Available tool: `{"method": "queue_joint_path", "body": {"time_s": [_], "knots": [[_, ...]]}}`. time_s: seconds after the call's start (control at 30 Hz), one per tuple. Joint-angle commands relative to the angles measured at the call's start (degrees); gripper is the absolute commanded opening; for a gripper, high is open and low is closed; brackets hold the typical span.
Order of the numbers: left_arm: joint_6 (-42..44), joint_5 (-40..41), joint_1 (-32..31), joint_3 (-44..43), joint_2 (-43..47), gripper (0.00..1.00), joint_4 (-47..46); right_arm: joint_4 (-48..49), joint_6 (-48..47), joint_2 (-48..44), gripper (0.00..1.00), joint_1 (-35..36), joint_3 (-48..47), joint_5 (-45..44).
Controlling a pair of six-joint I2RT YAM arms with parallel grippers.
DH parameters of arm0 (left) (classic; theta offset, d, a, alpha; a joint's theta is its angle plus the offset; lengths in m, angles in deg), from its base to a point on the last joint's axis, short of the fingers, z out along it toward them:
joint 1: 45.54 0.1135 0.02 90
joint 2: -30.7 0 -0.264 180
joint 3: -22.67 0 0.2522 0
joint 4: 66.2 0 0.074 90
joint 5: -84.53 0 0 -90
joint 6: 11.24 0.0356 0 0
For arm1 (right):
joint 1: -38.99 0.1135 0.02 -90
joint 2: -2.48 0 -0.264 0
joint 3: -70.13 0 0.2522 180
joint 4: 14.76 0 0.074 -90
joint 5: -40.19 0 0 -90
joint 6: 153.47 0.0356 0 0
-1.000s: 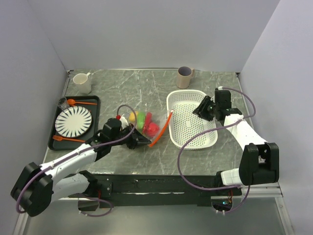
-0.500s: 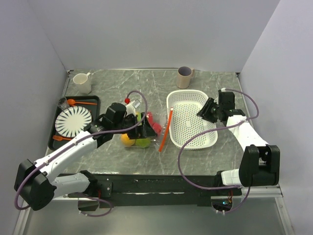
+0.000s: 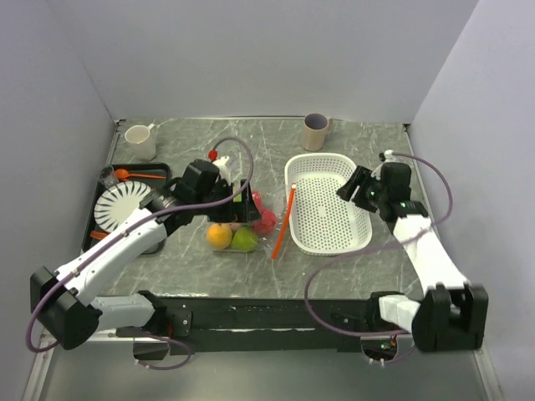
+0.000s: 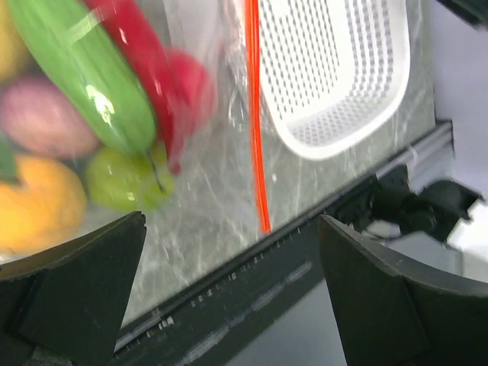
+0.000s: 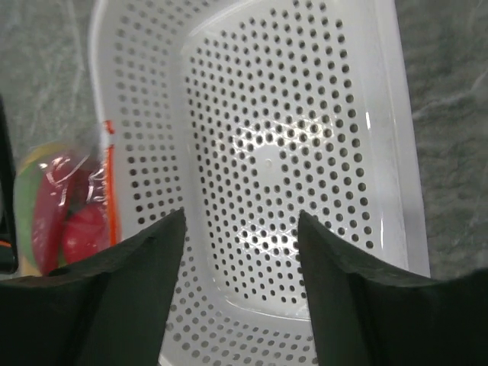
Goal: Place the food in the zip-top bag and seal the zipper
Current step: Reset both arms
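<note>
The zip-top bag (image 3: 247,219) lay on the desk around its middle, just left of the white perforated basket (image 3: 328,219). The food (image 3: 219,236) was bunched together at the bag: an orange piece and a green piece (image 3: 244,241) on the near side, red pieces (image 3: 266,221) towards the basket, and in the left wrist view a long green vegetable (image 4: 84,76) seen through the clear film. The zipper (image 3: 283,224) ran along the bag's right edge, its far end against the basket's left rim; whether it was sealed could not be determined. The left gripper (image 3: 241,203) hung directly over the bag with its jaws spread wide and nothing between them. The right gripper (image 3: 354,185) hovered over the basket's right side, jaws parted, holding nothing. At the left edge of the desk sat a black tray (image 3: 161,172) carrying a striped plate (image 3: 117,206) and an orange spoon (image 3: 125,175). A white mug (image 3: 140,142) stood in the far left corner and a brown cup (image 3: 316,131) at the far edge.
</note>
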Motion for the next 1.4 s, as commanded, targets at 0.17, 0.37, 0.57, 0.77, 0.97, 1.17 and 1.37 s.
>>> {"method": "queue_joint_path", "body": {"time_s": [0.17, 0.37, 0.57, 0.77, 0.97, 1.17, 1.37], "knots": [[4.67, 11.43, -0.12, -11.06, -5.98, 0.99, 2.42, 8.57, -4.98, -16.13, 0.91, -0.42, 3.85, -13.15], [6.17, 16.95, 0.49, -13.88, -5.63, 0.99, 1.01, 12.26, -5.24, -16.48, 1.00, -0.42, 5.95, -15.00], [8.97, 16.98, 3.74, -11.95, -2.38, 0.99, -5.48, 22.26, -6.55, -17.01, 1.00, -0.42, 11.39, -17.63], [11.44, 18.20, 6.20, -9.66, 1.23, 0.99, -13.57, 24.39, -5.95, -15.26, 1.00, -0.43, 13.17, -25.01], [13.11, 22.94, 6.91, -10.89, 2.11, 0.99, -16.65, 35.42, -2.87, -21.13, 1.00, -0.42, 19.29, -31.95], [17.86, 10.04, 10.24, -14.14, -2.02, 0.99, -14.55, 50.84, -4.87, -19.75, 1.00, -0.42, 28.02, -29.17], [14.62, 9.85, 22.17, -5.55, -0.53, 0.99, -26.48, 47.07, -8.50, -15.35, 1.00, -0.42, 25.03, -28.53]]}}
